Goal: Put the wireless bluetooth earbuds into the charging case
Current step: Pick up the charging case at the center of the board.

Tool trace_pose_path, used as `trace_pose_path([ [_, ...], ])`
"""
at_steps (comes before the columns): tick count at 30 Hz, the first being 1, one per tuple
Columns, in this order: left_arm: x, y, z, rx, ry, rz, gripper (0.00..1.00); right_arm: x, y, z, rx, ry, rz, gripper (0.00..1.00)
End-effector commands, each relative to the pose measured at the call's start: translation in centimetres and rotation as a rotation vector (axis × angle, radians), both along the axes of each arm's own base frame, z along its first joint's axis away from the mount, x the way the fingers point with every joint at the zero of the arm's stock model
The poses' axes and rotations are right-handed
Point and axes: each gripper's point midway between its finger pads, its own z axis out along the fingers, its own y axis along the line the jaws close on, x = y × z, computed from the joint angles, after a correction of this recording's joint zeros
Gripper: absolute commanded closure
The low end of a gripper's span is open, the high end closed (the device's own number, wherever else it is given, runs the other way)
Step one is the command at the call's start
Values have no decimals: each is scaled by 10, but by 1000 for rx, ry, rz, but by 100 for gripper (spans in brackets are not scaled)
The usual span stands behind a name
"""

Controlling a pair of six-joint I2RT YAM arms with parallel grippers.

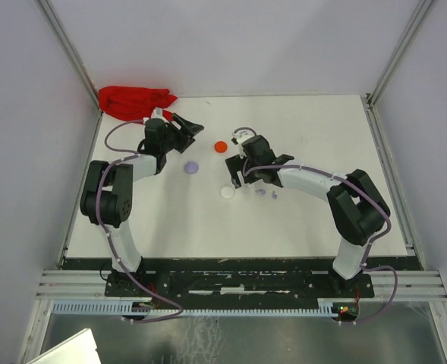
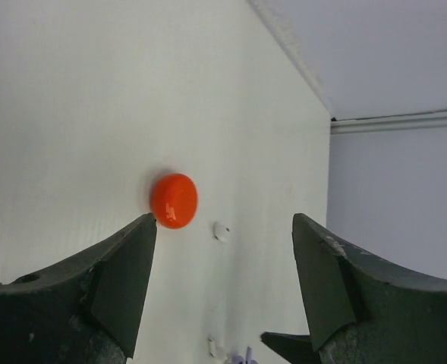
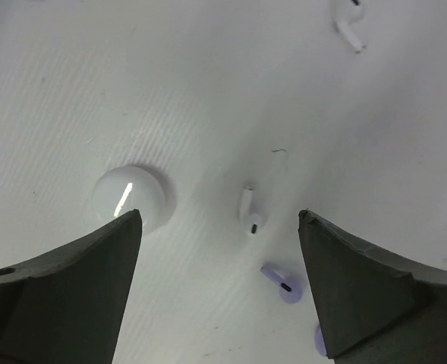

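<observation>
We see left gripper and right gripper gaping empty; one purple earbud is half-hidden, lower right, wrist view only.

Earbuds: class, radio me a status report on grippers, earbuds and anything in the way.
Left gripper open, empty. Right gripper open, empty, near white earbud and purple earbud, both loose on table. Nothing blocks them; white disc sits apart.

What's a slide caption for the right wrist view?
Right gripper, jaws open, above a white earbud and a purple earbud lying on the table, white disc nearby.
</observation>
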Motion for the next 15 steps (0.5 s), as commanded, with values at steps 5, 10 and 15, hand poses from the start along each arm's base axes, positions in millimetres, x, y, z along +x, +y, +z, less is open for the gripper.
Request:
trace_pose_path([
  [5, -45, 7, 70, -46, -185, -11, 20, -17, 51, -6, -21, 47, 148, 8],
  [10, -74, 16, 69, -65, -183, 13, 19, -26, 59, -11, -56, 49, 170, 8],
  [15, -91, 25, 64, -32, -170, 28, 19, -32, 57, -18, -140, 38, 167, 8],
])
